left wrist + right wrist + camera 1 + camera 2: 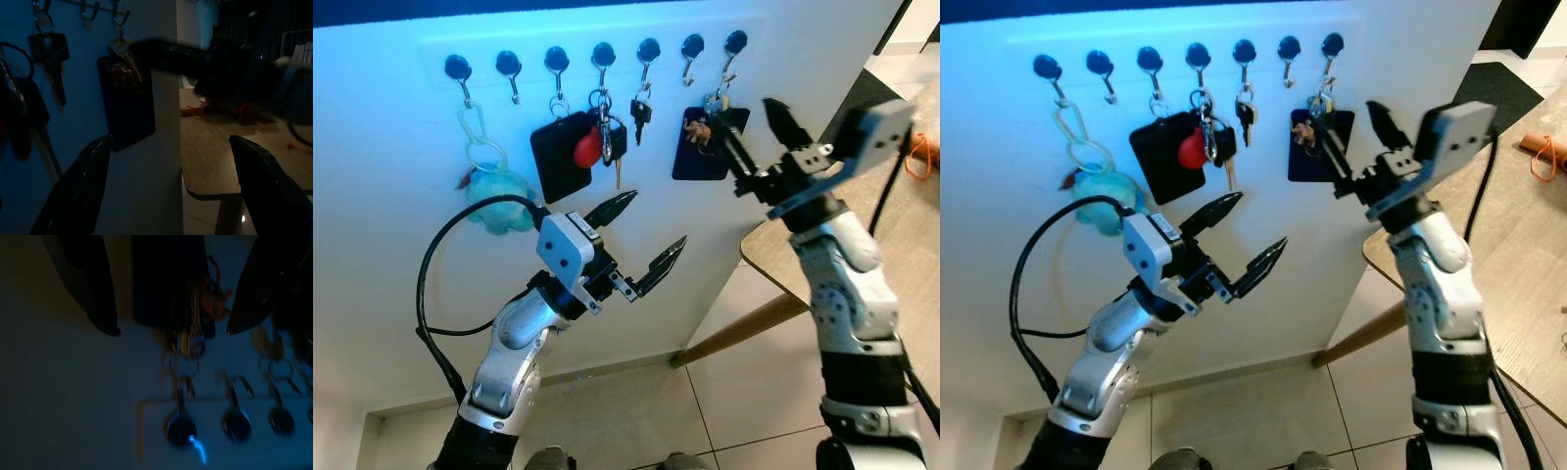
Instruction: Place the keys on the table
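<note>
My right gripper point(759, 125) is raised to a white wall panel that carries a row of dark hooks point(600, 54). Its fingers point(788, 121) are spread wide, one on each side of the keys point(713, 101) I am after. That bunch hangs from the last hook in the row, with a dark flat fob point(703, 145) below the ring and a small orange charm clipped beside it. The fingers hold nothing yet; I judge they are lined up this way so that closing would pinch the bunch just under its hook and let me lift it free.

My left gripper point(638, 235) hovers lower, below a second bunch point(607, 137) with a red tag and a black fob, close to the wall. Its fingers are also wide and empty; it seems to be waiting, not working.

Beyond my right gripper, past the panel's edge, is the rounded corner of the wooden worktop point(1518, 264), where the keys should end up. A small orange object point(1544, 155) lies on its far part.
</note>
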Robot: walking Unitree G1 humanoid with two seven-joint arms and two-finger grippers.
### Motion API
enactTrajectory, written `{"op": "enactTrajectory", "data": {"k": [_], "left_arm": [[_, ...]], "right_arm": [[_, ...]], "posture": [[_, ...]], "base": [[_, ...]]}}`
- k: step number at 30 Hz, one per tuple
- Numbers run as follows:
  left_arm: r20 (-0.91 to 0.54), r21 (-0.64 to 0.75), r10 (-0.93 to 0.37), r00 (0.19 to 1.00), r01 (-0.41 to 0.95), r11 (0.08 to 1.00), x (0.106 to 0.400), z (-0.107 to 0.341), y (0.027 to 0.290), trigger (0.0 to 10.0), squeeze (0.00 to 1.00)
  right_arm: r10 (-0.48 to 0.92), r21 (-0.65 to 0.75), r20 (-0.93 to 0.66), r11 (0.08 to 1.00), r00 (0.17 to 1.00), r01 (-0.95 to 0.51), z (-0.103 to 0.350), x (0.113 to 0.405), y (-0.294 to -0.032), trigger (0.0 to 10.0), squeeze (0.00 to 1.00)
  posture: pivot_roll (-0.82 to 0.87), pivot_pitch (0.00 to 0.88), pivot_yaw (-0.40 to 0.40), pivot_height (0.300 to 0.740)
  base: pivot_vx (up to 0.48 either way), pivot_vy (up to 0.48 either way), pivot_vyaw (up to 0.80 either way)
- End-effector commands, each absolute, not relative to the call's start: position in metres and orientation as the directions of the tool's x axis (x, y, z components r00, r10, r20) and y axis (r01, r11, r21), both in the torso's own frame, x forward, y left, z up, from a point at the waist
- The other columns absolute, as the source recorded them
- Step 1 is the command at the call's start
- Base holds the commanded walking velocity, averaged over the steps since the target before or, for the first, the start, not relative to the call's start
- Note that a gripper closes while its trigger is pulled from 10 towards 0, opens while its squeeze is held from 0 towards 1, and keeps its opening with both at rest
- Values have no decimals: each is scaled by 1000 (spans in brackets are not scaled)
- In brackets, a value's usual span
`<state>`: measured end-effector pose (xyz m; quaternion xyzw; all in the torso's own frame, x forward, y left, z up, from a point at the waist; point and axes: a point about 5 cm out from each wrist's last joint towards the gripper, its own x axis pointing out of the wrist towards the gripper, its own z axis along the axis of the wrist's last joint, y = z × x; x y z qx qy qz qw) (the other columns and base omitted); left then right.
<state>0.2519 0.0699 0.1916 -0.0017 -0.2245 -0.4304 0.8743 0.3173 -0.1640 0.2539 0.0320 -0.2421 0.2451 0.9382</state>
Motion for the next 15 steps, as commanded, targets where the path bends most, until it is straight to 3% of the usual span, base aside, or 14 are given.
{"op": "enactTrajectory", "data": {"k": [1,15], "left_arm": [[406,188,-758,510,765,616,251,196,67,10000,0],[425,180,-752,504,767,616,251,201,63,10000,0]], "right_arm": [[462,-100,460,876,758,-472,252,321,-156,10000,0],[506,-212,473,860,721,-464,261,336,-130,10000,0]], "posture": [[48,88,1,740],[57,98,-11,740]], "base": [[0,0,0],[0,0,0]]}}
